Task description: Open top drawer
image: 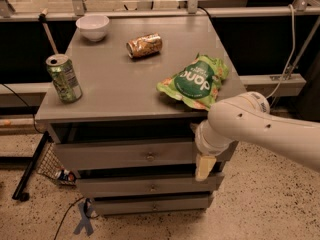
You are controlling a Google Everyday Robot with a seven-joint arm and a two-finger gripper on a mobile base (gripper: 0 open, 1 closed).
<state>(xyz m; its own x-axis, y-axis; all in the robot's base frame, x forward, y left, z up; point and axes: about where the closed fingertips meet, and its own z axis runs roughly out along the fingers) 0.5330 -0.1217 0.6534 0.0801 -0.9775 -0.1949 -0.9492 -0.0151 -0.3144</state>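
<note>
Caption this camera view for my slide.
End effector hangs by the closed top drawer's right end, clear of its knob.

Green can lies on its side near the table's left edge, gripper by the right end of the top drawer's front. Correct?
No. The camera view shows the green can standing upright near the left edge of the table. The gripper is by the right end of the front of the top drawer, as said.
</note>
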